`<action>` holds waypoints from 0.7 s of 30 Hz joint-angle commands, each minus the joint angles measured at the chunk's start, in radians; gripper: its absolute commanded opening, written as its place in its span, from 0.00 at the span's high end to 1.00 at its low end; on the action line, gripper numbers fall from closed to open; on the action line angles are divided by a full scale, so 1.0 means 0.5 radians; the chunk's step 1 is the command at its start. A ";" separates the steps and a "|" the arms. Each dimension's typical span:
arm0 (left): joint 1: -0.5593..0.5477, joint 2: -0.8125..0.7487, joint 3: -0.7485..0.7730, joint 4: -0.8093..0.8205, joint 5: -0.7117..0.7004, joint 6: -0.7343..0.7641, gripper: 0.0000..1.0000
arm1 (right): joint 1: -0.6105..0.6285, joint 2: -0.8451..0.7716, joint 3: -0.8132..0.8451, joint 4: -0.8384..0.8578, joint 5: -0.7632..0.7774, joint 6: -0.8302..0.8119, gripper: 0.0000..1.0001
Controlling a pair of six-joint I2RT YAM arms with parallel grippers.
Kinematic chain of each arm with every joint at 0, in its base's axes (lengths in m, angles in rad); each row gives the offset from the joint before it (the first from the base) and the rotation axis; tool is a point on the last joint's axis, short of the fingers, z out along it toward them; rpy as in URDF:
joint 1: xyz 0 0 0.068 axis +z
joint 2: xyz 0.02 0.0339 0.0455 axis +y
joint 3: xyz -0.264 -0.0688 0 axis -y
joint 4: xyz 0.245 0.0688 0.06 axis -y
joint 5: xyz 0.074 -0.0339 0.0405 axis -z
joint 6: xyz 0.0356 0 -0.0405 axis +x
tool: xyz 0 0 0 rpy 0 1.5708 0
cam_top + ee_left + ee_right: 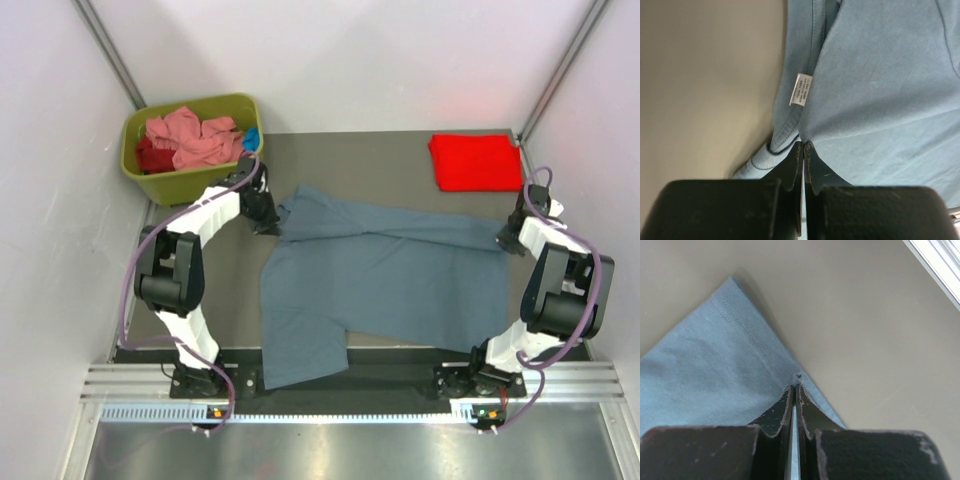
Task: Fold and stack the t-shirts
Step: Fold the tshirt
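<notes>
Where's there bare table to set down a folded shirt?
Bare table runs along the back, between the green bin and the folded red t-shirt. A smaller patch lies left of the blue-grey t-shirt, which crowds the middle.

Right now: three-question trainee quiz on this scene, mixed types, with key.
1. True or false: the left gripper is shut on the blue-grey t-shirt.
2. Where is the folded red t-shirt? A: under the blue-grey t-shirt. B: at the far right of the table. C: in the left gripper.
3. Fill in: the right gripper pinches the blue-grey t-shirt at its stitched ____.
Key: 1 true. 2 B. 3 hem.
</notes>
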 commanded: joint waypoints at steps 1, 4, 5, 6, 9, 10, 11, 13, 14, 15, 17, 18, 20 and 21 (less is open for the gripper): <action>-0.004 -0.144 -0.074 0.025 0.006 -0.002 1.00 | -0.033 -0.088 -0.003 -0.011 0.080 0.026 1.00; -0.010 -0.221 -0.157 0.068 -0.003 -0.035 1.00 | -0.033 -0.113 -0.009 -0.002 0.086 0.032 1.00; -0.014 -0.242 -0.178 0.101 0.000 -0.047 1.00 | -0.033 -0.110 -0.009 -0.002 0.086 0.032 1.00; -0.017 -0.267 -0.203 0.123 0.009 -0.072 1.00 | -0.033 -0.113 -0.009 -0.008 0.086 0.032 1.00; -0.029 -0.353 -0.286 0.205 0.040 -0.115 1.00 | -0.033 -0.128 -0.024 0.013 0.096 0.026 1.00; -0.032 -0.350 -0.310 0.212 0.043 -0.124 1.00 | -0.033 -0.116 -0.021 0.017 0.099 0.026 1.00; -0.035 -0.338 -0.317 0.209 0.049 -0.127 1.00 | -0.033 -0.110 -0.018 0.004 0.096 0.026 1.00; -0.041 -0.313 -0.344 0.203 0.070 -0.130 1.00 | -0.033 -0.092 0.000 -0.005 0.083 0.029 0.98; -0.050 -0.319 -0.356 0.206 0.070 -0.133 1.00 | -0.033 -0.095 0.009 -0.017 0.083 0.026 0.98; -0.059 -0.325 -0.372 0.209 0.061 -0.146 1.00 | -0.033 -0.101 0.025 -0.051 0.083 0.020 0.97; -0.096 -0.368 -0.415 0.218 0.028 -0.155 1.00 | -0.033 -0.159 0.043 -0.063 0.068 0.023 0.95; -0.109 -0.381 -0.427 0.221 0.015 -0.170 1.00 | -0.033 -0.180 0.049 -0.078 0.062 0.023 0.91; -0.136 -0.411 -0.455 0.227 -0.006 -0.179 1.00 | -0.033 -0.184 0.107 -0.146 0.056 0.032 0.74; -0.145 -0.421 -0.455 0.221 -0.015 -0.173 1.00 | -0.033 -0.171 0.147 -0.201 0.050 0.035 0.68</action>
